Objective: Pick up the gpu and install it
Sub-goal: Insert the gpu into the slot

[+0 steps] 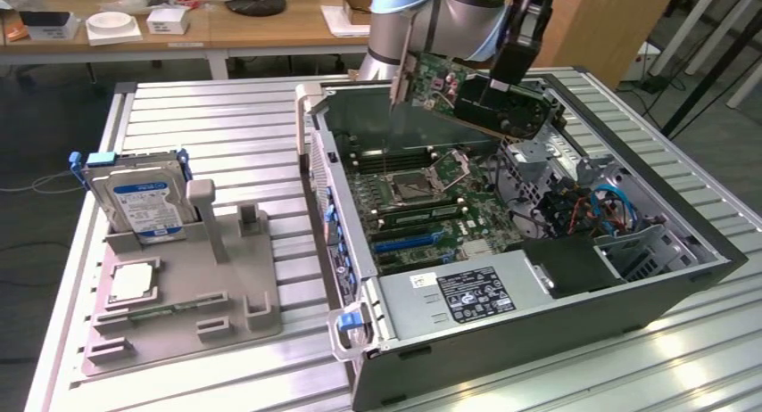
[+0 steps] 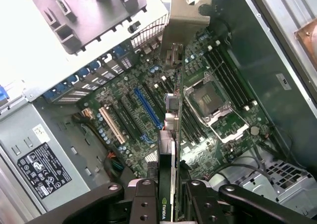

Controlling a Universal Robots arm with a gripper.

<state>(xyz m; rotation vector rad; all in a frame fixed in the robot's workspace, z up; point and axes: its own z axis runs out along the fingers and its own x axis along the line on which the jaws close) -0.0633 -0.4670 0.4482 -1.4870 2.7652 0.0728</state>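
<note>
Status: gpu (image 1: pixel 476 95) in grip, over open case (image 1: pixel 536 358)

Pinched from both faces by fingers (image 2: pixel 143 200), set partway closed on the card, at the end away from the silver bracket (image 2: pixel 184 21). Seen edge-on in wrist view, hanging above motherboard (image 2: pixel 124 100), clear of it, near the long blue slot (image 2: pixel 147 106) and the CPU socket (image 2: pixel 210 102). Not seated in any slot. In exterior view: tilted, high over the case near its back wall, bracket toward the exterior view's left.

Off toward the exterior view's left on tabletop (image 1: pixel 214 118): grey fixture (image 1: pixel 244 318) carrying hard drive (image 1: pixel 141 207) upright and small square chip (image 1: pixel 128 283) lying flat. Well apart from the fingers.

Handling, as judgement:
- Light, thin, stiff. Probably little flex before damage.
- Fragile: small components on the faces, contact edge exposed.
- Smooth faces, so likely to pivot in a two-sided pinch if bumped.
- Best hold looks like a flat pinch across board and cooler body, as now, away from contact edge and bracket.
- Long reach from grip to bracket, so small tilt at the fingers likely large at the far end.
</note>
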